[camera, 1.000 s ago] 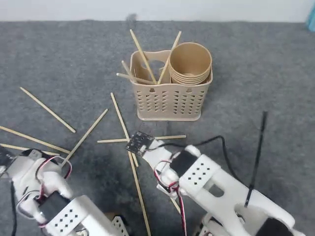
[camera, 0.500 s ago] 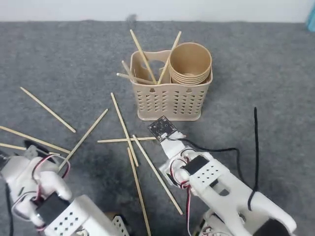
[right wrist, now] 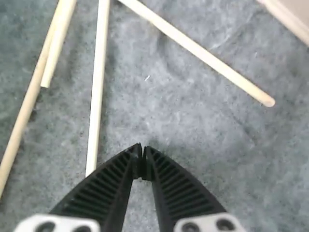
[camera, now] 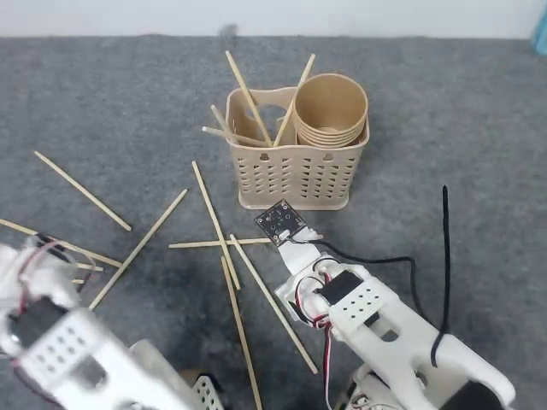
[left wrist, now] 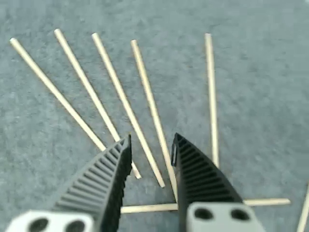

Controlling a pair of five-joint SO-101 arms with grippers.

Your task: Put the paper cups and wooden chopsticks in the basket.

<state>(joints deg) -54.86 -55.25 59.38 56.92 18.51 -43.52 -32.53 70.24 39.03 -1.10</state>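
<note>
A beige perforated basket [camera: 295,179] holds a stack of paper cups [camera: 329,107] and several upright chopsticks [camera: 248,85]. More wooden chopsticks [camera: 214,220] lie scattered on the grey carpet in front of it and to its left. My right gripper [right wrist: 142,153] is shut on nothing just above the carpet, between a chopstick [right wrist: 96,87] and a slanted one [right wrist: 193,48]. My left gripper [left wrist: 151,141] hangs open over a fan of several chopsticks [left wrist: 147,101]. The left arm [camera: 43,325] is at the near left of the table.
The right arm [camera: 359,316] sits in front of the basket, its black cable [camera: 444,256] trailing to the right. A corner of the basket [right wrist: 289,14] shows in the right wrist view. Grey carpet [camera: 461,120] covers the whole table.
The right arm swung from the left towards the basket a second ago, uncovering a chopstick, and has since held still. The left arm has shifted further left.
</note>
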